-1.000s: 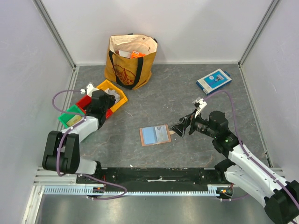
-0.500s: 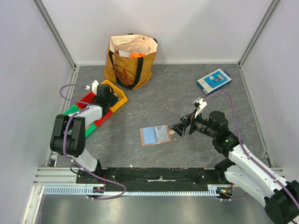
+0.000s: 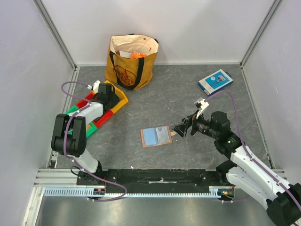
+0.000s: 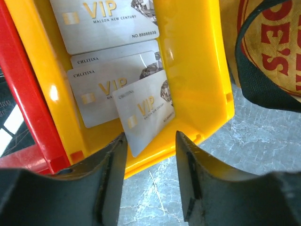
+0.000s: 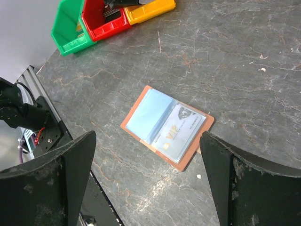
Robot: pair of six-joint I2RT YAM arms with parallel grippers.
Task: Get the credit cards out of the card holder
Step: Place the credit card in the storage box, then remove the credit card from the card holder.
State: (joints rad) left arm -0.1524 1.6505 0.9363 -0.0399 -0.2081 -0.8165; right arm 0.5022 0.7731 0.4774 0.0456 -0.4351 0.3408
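The card holder [image 3: 156, 136] lies open and flat on the table, its pale blue sleeves up [image 5: 167, 127]. One credit card [image 5: 182, 129] marked VIP shows inside its right sleeve. My right gripper [image 5: 146, 136] hovers wide open above and to the right of the holder [image 3: 181, 128], touching nothing. At the back left, my left gripper [image 4: 149, 136] stands open over the near end of the yellow bin [image 4: 197, 70], with nothing between its fingers. Several credit cards [image 4: 108, 89] lie in that bin. One card [image 4: 143, 110] rests tilted against the bin's end wall.
A red bin [image 5: 101, 21] and a green bin [image 5: 70, 28] sit beside the yellow one along the left wall. A tan tote bag [image 3: 131, 59] stands just behind the bins. A blue-and-white flat box [image 3: 215, 81] lies at the back right.
My left gripper has come down lower over the yellow bin, and its jaws have gone from shut to open. The right arm has stayed still.
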